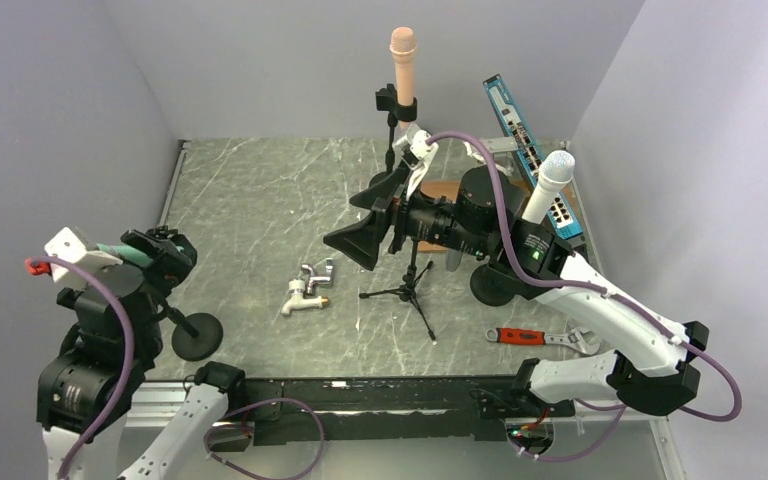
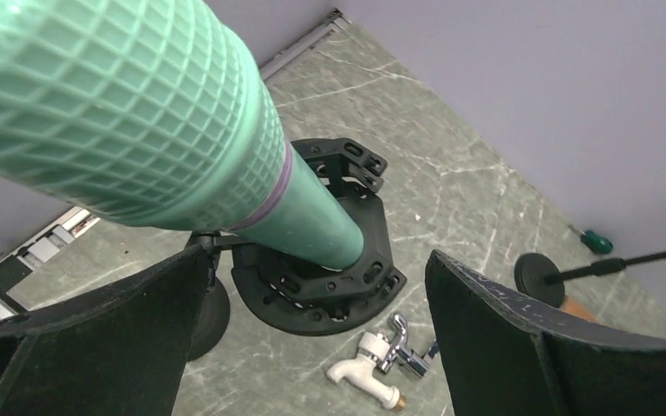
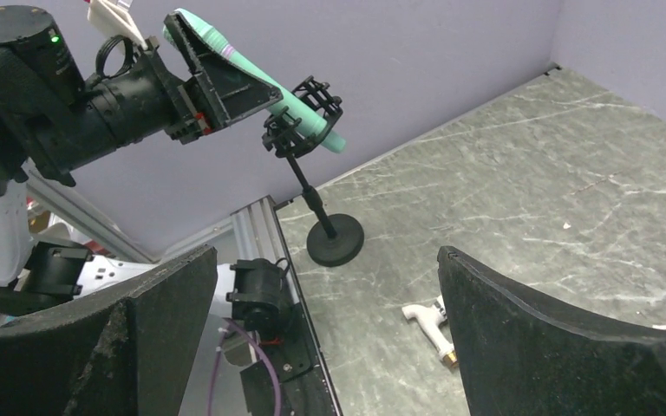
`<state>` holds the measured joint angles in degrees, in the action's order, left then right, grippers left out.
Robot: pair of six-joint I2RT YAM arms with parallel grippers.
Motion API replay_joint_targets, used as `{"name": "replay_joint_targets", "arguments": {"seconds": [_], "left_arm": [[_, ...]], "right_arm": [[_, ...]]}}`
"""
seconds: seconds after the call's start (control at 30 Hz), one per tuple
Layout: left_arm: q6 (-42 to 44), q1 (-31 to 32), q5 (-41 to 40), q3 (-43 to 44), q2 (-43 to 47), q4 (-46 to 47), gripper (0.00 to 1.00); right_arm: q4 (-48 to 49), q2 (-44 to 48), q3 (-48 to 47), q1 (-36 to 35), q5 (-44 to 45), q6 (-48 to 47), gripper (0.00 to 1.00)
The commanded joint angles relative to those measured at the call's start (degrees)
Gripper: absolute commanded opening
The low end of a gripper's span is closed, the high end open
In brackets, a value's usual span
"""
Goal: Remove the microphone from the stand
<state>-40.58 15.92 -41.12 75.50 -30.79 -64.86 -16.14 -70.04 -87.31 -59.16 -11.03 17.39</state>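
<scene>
The green microphone (image 2: 139, 113) sits at 8 o'clock on the worktop (image 1: 260, 200), close to the grey wall. It leans over, with its thin end poked through the black ring cradle (image 2: 312, 303) on top of its stand (image 3: 334, 241). The stand has a round black foot that rests flat on the worktop.

The left pincer (image 3: 225, 82) is up at the fat mesh end of the microphone. Its two fingers (image 2: 503, 338) are wide apart, one on each side of the microphone. I cannot tell if either finger touches it.

The right pincer (image 1: 368, 218) hangs in the air over the middle of the worktop. Its fingers are wide apart too, and it holds nothing.

A white tap (image 1: 305, 290) lies on its side near the middle, at 3 o'clock from the stand's foot and apart from it. Just past the tap is a black tripod (image 1: 405, 290), partly hidden under the right arm. Another stand holds up a pink microphone (image 1: 403, 60) at 12 o'clock. A white microphone (image 1: 550, 185) sticks up at 3 o'clock, right behind the right arm. A wrench with a red handle (image 1: 545, 338) lies at 4 o'clock. A long blue box with sockets (image 1: 530, 150) leans on the wall at 2 o'clock.
</scene>
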Motion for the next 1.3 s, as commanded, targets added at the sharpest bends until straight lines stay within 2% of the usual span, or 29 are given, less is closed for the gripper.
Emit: {"name": "replay_joint_targets", "arguments": {"seconds": [0.0, 0.1, 0.33, 0.5, 0.8, 0.9, 1.07, 1.13, 1.27], "left_arm": [[-3.6, -0.3, -8.0, -2.6, -0.2, 5.7, 0.97], [-5.8, -0.3, -13.3, -4.5, 0.7, 6.7, 0.94], [-0.6, -0.3, -18.6, -12.7, 6.4, 20.2, 0.8], [2.0, -0.3, -22.1, -16.4, 8.7, 27.5, 0.74], [11.7, -0.3, -24.7, -20.4, 6.1, 39.6, 0.71], [11.8, -0.3, -25.3, -20.2, 4.9, 40.2, 0.61], [13.7, -0.3, -25.9, -20.8, 4.6, 43.7, 0.35], [15.0, -0.3, -26.3, -20.7, 4.6, 44.7, 0.32], [16.7, -0.3, -26.1, -19.5, 4.6, 45.0, 0.2]], "right_arm": [[4.2, 2.9, 1.4, -0.6, 1.5, -0.8, 1.0], [4.6, 3.5, 2.1, -0.7, 1.2, -0.6, 1.0], [5.0, 4.1, 3.2, -0.9, 1.2, -0.6, 1.0], [5.9, 4.2, 4.3, -1.0, 0.5, -0.4, 1.0], [6.1, 3.9, 4.9, -1.1, -0.1, -0.3, 1.0], [6.2, 4.2, 5.4, -1.0, 0.1, -0.4, 1.0], [5.8, 4.4, 5.8, -1.1, 0.5, -0.8, 1.0], [5.6, 4.5, 5.9, -1.1, 0.6, -0.8, 1.0], [5.5, 4.5, 6.0, -1.1, 0.9, -1.0, 1.0]]}}
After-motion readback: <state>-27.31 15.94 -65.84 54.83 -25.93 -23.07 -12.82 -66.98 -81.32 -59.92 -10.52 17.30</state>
